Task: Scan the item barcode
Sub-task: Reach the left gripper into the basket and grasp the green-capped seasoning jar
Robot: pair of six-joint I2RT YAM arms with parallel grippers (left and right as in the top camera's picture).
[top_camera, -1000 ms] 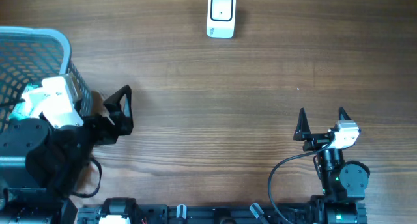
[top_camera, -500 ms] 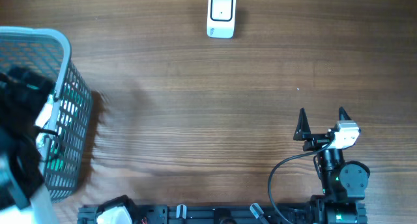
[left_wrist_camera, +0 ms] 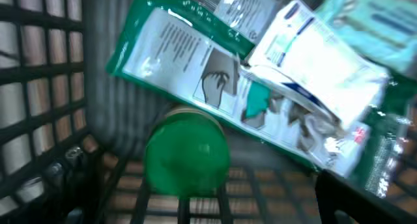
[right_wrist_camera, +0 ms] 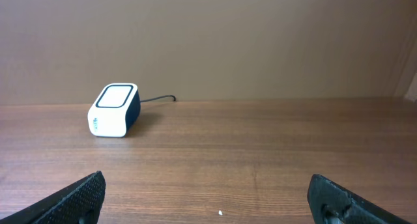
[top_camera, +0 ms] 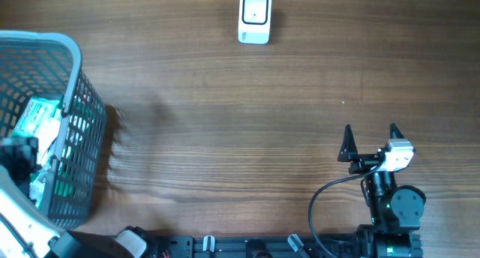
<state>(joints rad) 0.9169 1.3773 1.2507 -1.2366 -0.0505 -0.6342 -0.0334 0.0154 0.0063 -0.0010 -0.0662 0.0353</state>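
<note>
Hovering inside basket (top_camera: 78, 70) at tabletop's left edge, left jaws spread wide, gripping nothing, over green round lid (left_wrist_camera: 187, 152), green-white pouch (left_wrist_camera: 189, 61), white packet (left_wrist_camera: 313, 61). Scanner (top_camera: 254, 18) at far edge. Right jaws wide, empty, near front-right corner.

Bench (top_camera: 225, 138): brown wood grain. Basket (top_camera: 45, 37): grey lattice. Scanner (top_camera: 254, 18): white, dark side. Pouch (left_wrist_camera: 189, 68): green-white, printed. Round item (left_wrist_camera: 187, 152): plain green.
</note>
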